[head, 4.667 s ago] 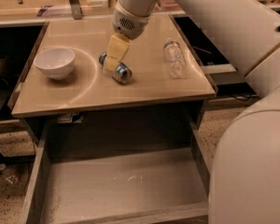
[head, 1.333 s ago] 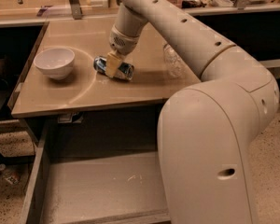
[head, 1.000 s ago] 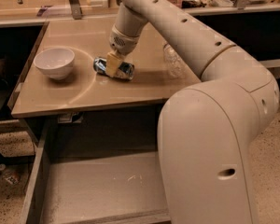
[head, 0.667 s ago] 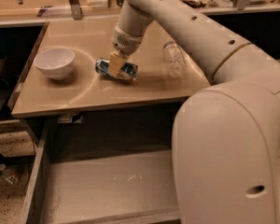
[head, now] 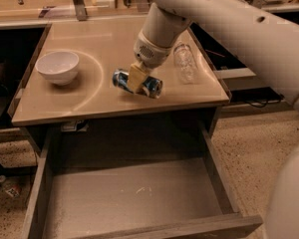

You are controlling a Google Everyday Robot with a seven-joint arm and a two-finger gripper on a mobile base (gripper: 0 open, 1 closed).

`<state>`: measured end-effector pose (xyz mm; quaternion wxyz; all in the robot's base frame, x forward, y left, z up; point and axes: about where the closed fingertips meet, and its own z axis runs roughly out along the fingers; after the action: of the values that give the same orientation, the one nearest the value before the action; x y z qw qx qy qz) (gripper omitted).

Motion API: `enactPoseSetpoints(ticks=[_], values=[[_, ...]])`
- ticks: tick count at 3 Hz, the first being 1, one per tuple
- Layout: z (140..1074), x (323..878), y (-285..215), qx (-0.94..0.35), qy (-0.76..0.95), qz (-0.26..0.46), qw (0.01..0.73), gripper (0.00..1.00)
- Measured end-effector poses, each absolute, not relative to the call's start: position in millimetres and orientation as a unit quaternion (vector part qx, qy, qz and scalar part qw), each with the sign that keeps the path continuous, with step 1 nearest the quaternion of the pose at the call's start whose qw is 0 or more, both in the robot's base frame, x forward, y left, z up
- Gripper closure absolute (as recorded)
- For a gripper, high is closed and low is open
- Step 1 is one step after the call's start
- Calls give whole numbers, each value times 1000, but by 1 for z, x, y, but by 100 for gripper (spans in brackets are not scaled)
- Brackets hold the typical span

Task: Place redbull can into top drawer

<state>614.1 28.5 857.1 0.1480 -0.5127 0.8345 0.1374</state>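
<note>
The redbull can (head: 152,87), blue and silver, lies on its side between the fingers of my gripper (head: 135,83). The gripper is shut on its middle and holds it just above the front part of the tan tabletop (head: 99,44). One tan finger (head: 136,75) crosses the front of the can. The top drawer (head: 134,198) stands pulled open below the table's front edge, and its scuffed grey bottom is bare. The arm comes down from the upper right.
A white bowl (head: 57,66) sits at the table's left. A clear plastic bottle (head: 184,61) lies at the right, close behind the arm. The robot's white body fills the right edge. Counters and dark gaps flank the table.
The gripper came down onto the can on the table and closed on it. With the can, it has shifted slightly toward the table's front edge.
</note>
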Motion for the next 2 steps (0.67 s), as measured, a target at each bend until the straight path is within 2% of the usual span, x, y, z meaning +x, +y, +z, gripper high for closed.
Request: enactPoseSetpoints(ticks=[2], values=[[862, 533, -10, -449, 870, 143, 143, 100]])
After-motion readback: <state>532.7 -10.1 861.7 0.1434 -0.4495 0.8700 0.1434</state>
